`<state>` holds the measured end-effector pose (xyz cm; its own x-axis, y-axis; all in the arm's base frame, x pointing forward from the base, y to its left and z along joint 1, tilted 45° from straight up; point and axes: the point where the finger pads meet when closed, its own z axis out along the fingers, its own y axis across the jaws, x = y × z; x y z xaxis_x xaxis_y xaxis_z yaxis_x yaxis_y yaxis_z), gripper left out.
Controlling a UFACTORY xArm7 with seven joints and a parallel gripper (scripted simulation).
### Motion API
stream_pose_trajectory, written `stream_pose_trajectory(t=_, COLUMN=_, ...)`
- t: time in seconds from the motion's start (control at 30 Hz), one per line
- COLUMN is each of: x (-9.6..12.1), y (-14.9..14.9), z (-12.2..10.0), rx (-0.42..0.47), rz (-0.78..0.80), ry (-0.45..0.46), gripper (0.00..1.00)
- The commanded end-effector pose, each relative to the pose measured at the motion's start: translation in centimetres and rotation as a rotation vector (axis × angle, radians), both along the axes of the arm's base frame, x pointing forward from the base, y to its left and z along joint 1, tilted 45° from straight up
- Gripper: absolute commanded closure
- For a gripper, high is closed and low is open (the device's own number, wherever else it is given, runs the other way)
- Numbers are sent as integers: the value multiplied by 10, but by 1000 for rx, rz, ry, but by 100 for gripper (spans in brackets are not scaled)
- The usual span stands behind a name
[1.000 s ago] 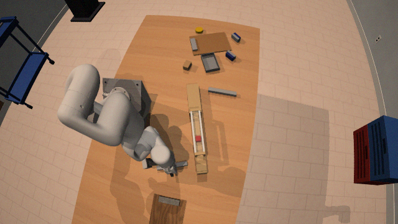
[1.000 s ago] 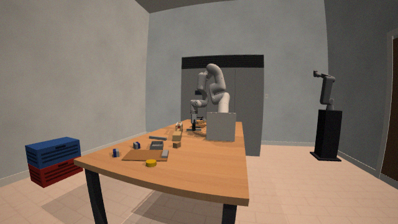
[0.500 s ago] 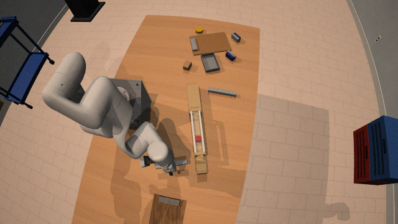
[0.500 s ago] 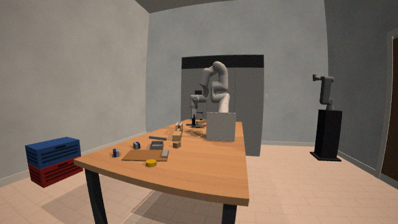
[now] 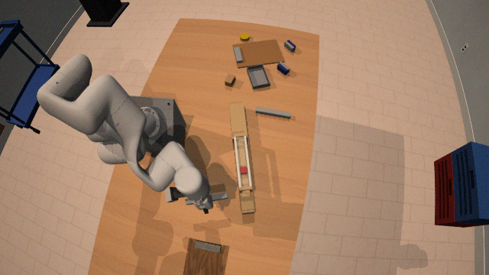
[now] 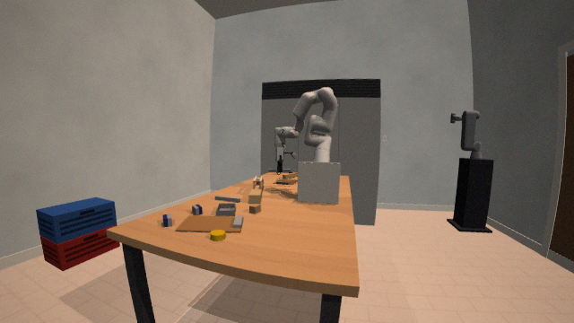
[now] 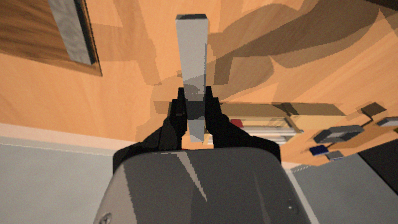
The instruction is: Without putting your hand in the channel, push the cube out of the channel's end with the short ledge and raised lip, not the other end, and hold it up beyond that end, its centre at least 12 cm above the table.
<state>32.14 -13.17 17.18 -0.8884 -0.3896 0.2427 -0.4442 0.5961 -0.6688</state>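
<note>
My gripper is shut on a long grey bar near one end and holds it level above the table, left of the channel's near end. The tan channel lies lengthwise on the table, with white rails along its middle. The red cube sits between the rails, close to the short ledge. The long ledge points toward the far objects.
A second grey bar lies right of the channel. A dark wood board carries a grey bar. Farther off are a grey tray, a brown block, a brown board, blue blocks and a yellow disc. The grey arm base stands to the left.
</note>
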Motion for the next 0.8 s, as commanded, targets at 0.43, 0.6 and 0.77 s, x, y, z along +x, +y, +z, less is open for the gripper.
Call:
stream_pose_trajectory(t=0.43, x=22, y=28, z=-22, rx=-59, rz=140, ry=155, gripper=100)
stream_pose_trajectory(t=0.6, x=43, y=97, z=-90, rx=-128, rz=422, ry=450, gripper=100)
stream_pose_trajectory(t=0.77, x=36, y=158, z=-148, rx=-157, rz=670, ry=685, gripper=100)
